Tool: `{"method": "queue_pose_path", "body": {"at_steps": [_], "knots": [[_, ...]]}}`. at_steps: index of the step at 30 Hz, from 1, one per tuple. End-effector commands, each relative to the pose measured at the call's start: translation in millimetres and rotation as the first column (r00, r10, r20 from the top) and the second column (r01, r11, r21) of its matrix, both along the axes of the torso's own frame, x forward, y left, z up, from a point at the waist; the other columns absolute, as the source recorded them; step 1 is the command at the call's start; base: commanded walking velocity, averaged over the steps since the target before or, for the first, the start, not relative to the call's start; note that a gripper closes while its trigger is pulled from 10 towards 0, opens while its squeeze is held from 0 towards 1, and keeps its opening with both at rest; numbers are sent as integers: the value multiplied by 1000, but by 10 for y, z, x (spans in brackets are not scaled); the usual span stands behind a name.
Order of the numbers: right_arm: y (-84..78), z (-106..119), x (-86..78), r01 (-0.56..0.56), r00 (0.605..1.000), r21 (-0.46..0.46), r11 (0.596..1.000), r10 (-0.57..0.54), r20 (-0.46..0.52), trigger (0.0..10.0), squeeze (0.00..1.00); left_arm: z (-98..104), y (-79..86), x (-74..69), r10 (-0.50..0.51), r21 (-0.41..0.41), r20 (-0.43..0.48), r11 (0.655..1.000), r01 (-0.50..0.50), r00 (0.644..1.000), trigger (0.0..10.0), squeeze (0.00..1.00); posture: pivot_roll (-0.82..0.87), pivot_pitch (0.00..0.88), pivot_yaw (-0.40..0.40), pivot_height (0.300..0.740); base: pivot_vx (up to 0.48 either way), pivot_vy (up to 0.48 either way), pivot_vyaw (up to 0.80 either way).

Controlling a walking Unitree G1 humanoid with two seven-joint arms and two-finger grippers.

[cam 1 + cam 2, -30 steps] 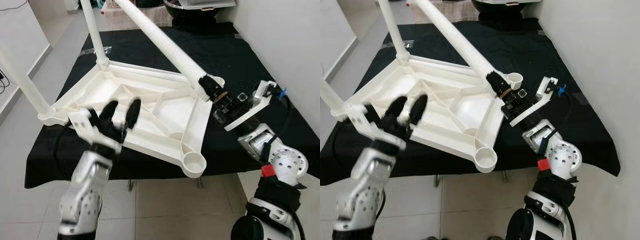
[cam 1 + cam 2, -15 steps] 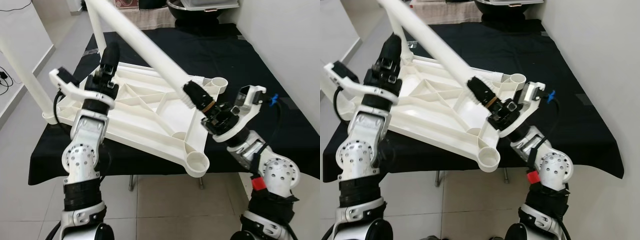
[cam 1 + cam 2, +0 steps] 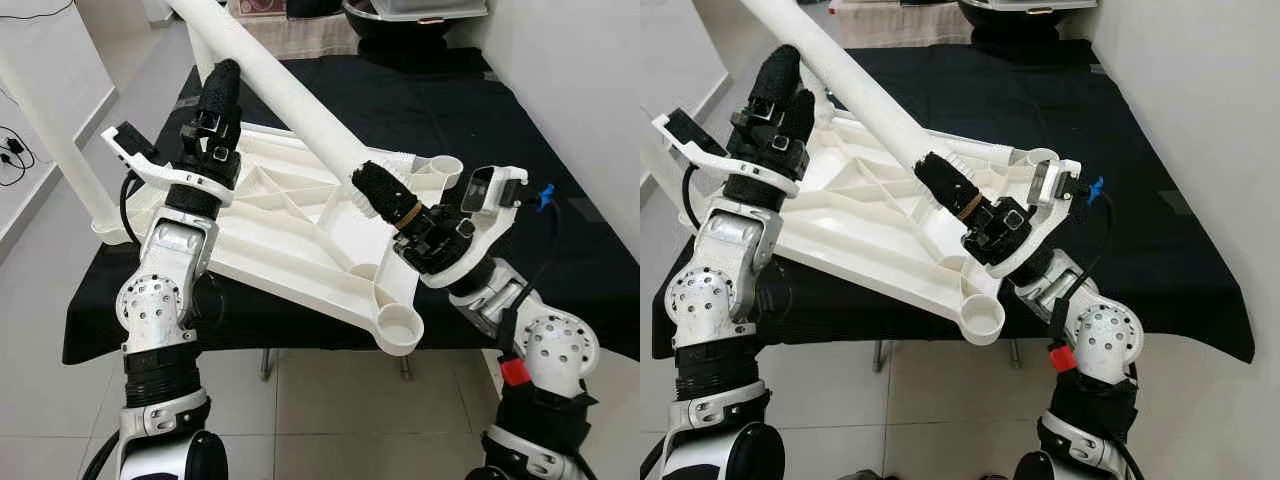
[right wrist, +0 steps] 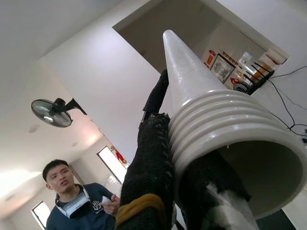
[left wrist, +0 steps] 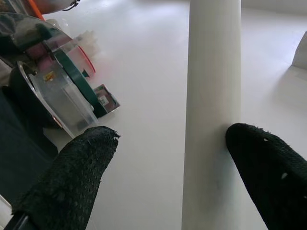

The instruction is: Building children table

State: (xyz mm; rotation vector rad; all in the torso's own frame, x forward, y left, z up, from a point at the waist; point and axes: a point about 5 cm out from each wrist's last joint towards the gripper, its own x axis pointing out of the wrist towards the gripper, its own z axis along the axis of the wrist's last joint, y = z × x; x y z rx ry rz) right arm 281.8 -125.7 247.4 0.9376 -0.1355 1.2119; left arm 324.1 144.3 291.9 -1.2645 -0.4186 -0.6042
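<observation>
black-clothed bench [image 3: 560, 290] is carrying the upturned tabletop [image 3: 290, 235]; right gripper [image 3: 385, 197] is clenching loose leg [image 3: 290, 95], left gripper [image 5: 172, 163] is gaping around same leg w/o hold — risking cross-threading if leg is tilting at empty socket [image 3: 400, 330].

Two black, mesh-textured fingers [image 5: 72, 182] of the left gripper [image 5: 168, 177] stand spread apart, and a smooth white cylindrical plastic table leg [image 5: 211, 115] runs between them. The leg lies against one finger and well apart from the other. Beyond them is a pale wall [image 5: 144, 57], with a clear plastic lidded container [image 5: 57, 91] beside a dark edge.
</observation>
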Motion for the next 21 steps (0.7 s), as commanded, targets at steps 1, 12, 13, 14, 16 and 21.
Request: {"method": "queue_pose_path", "body": {"at_steps": [1,12,13,14,16,21], "knots": [[124,26,-77,-84,996,-21,996,85,34,0,0,48,-34,10,-39,13,15,999,39,999,10000,0,-59,106,33,740,0,0,0],[100,-29,21,-16,1000,-40,999,15,-9,0,0,105,-46,-142,-126,37,113,992,123,986,10000,0,-57,110,32,740,0,0,0],[100,-29,18,-20,1000,-40,999,19,-6,0,0,96,-43,-137,-123,37,109,992,120,986,10000,0,-58,110,31,740,0,0,0],[100,-29,18,-20,1000,-40,999,19,-6,0,0,96,-43,-137,-123,37,109,992,120,986,10000,0,-58,110,31,740,0,0,0],[99,-50,-34,-55,998,-58,997,56,15,0,0,91,-8,-118,-104,34,100,994,101,990,10000,0,-57,111,33,740,0,0,0],[74,-100,-36,-49,999,-76,996,50,11,0,0,124,51,-115,-96,36,118,995,92,988,0,0,-56,111,33,740,0,0,0]]}}
